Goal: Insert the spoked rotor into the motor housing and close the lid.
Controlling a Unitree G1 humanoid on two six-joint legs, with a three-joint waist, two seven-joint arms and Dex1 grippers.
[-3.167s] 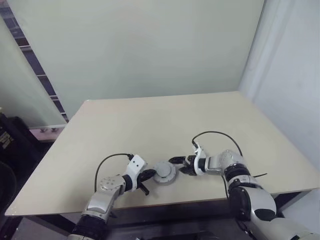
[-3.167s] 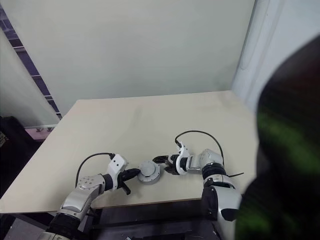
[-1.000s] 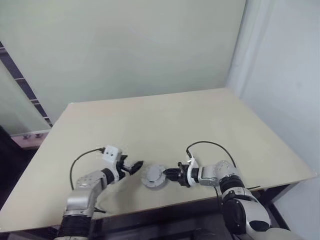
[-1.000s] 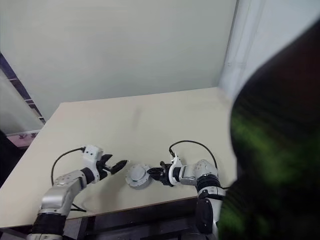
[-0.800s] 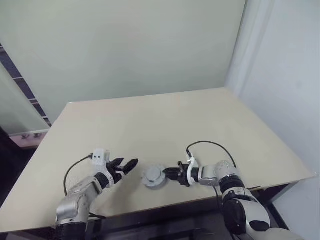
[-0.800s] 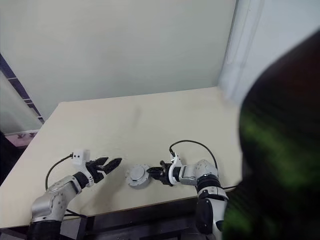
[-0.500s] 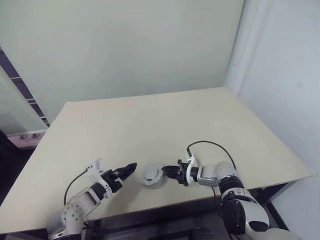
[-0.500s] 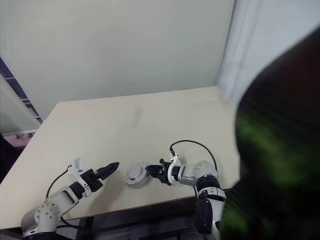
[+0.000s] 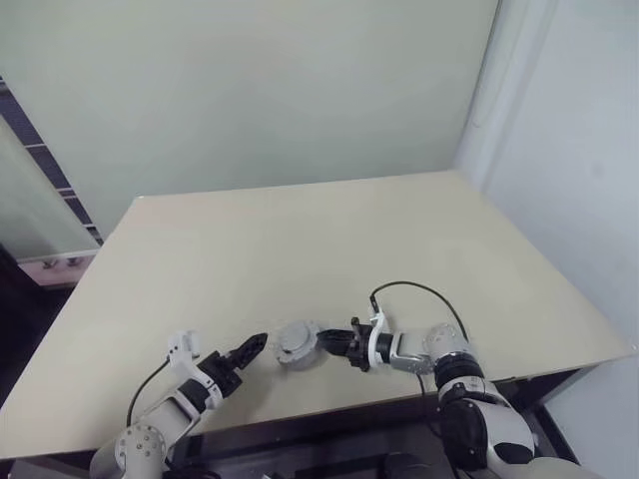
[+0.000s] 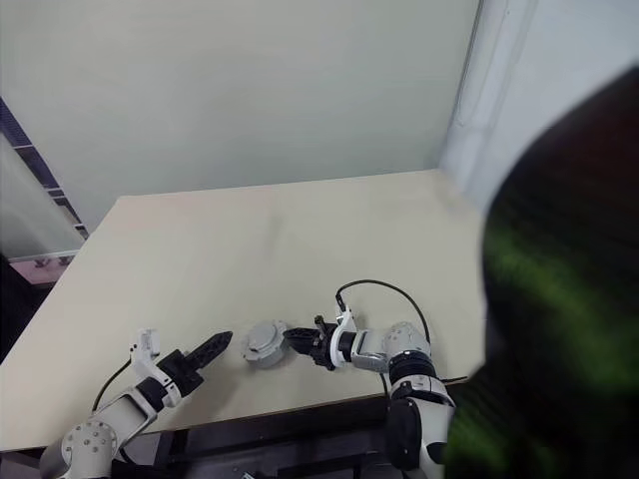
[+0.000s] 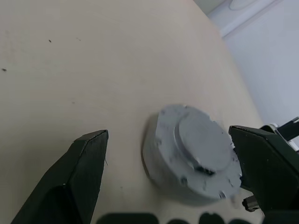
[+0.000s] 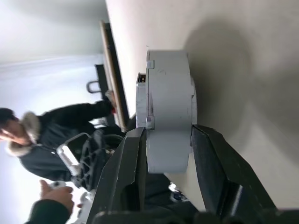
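Note:
The motor housing (image 12: 168,93) is a round grey body near the table's front edge, also seen as the housing (image 9: 296,342). The lid (image 11: 203,144) sits on top of it, plain grey with a raised hub. My right gripper (image 9: 321,341) reaches in from the right and is shut across the housing's thickness, one finger (image 12: 133,158) on the lid and one on the underside. My left gripper (image 9: 250,348) is open, a short way to the left of the housing and not touching it. The spoked rotor is hidden.
The beige table (image 9: 300,239) stretches bare behind the motor. A person in a dark jacket (image 12: 51,135) stands beyond the table's edge in the right wrist view. A dark blurred shape (image 10: 569,299) covers the right side of the right eye view.
My left gripper has drawn back from the housing toward the front edge and rolled. The right gripper has closed on the housing. The head camera has shifted.

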